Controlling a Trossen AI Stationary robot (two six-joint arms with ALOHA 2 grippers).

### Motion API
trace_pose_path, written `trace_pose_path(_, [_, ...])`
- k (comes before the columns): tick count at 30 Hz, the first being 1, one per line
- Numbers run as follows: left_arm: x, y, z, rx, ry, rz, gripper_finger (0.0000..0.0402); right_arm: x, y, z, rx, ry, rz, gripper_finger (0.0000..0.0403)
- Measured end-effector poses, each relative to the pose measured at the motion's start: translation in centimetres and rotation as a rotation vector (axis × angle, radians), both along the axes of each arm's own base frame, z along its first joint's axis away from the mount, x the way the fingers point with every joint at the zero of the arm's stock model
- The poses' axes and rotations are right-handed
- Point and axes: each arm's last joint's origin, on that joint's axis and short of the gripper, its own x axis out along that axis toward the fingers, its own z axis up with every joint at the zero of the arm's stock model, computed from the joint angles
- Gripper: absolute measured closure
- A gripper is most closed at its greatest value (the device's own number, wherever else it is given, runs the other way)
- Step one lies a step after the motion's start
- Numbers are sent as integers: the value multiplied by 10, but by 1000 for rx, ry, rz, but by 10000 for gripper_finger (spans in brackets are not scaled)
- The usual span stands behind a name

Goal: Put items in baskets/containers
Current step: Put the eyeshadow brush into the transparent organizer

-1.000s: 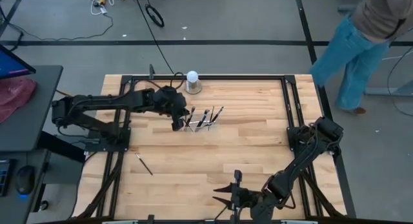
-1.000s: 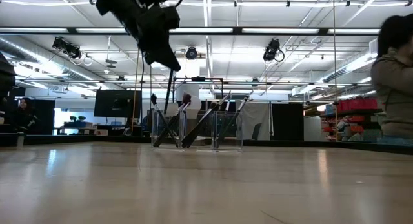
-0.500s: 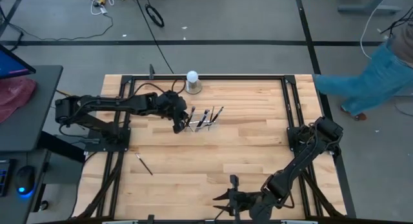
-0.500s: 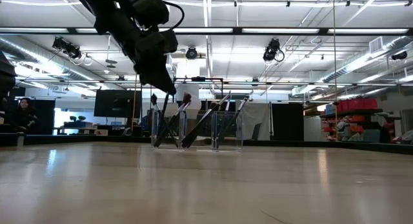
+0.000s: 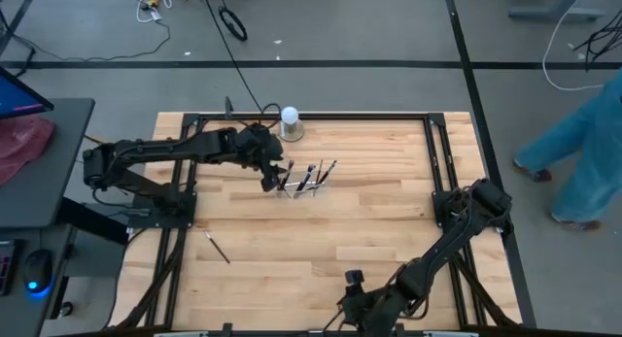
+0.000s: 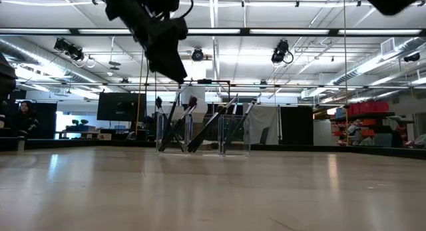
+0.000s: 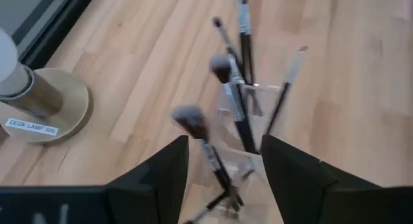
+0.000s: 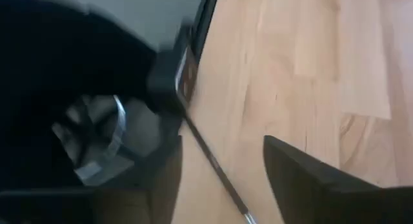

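Note:
Several dark-handled brushes (image 5: 306, 174) stand slanted in the clear holder (image 6: 203, 134), their tips up. My left gripper (image 7: 222, 169) hovers open just above the holder's left end, its fingers on either side of a fluffy-tipped brush (image 7: 193, 124) without touching it. One brush (image 5: 216, 247) lies flat on the wood at the near left. My right gripper (image 8: 222, 179) is open at the table's near edge, with another thin dark brush (image 8: 213, 162) lying on the wood between its fingers; I cannot tell whether it touches that brush.
A white ball on a grey round base (image 5: 290, 121) stands at the far edge, just behind the holder. A dark frame rail (image 5: 428, 152) runs round the tabletop. A person (image 5: 583, 152) walks on the floor beyond the table's right side.
My left gripper went down with a brush hanging below it to the holder's left end, let go and rose again; the brush now leans in the holder with the others. My right gripper has shifted a little toward the near edge. The person has walked off to the right.

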Motion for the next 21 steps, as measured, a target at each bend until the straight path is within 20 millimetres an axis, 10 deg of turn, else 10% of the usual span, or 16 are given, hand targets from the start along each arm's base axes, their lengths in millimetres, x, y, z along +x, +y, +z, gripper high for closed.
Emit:
trace_pose_path(9, [4,-52,39,23,-92,-181,199,8,17,-77,-190,43,136,163])
trace_pose_path(21, [-11,-132,38,110,-85,-285,224,15,-14,-112,-189,109,90,315])
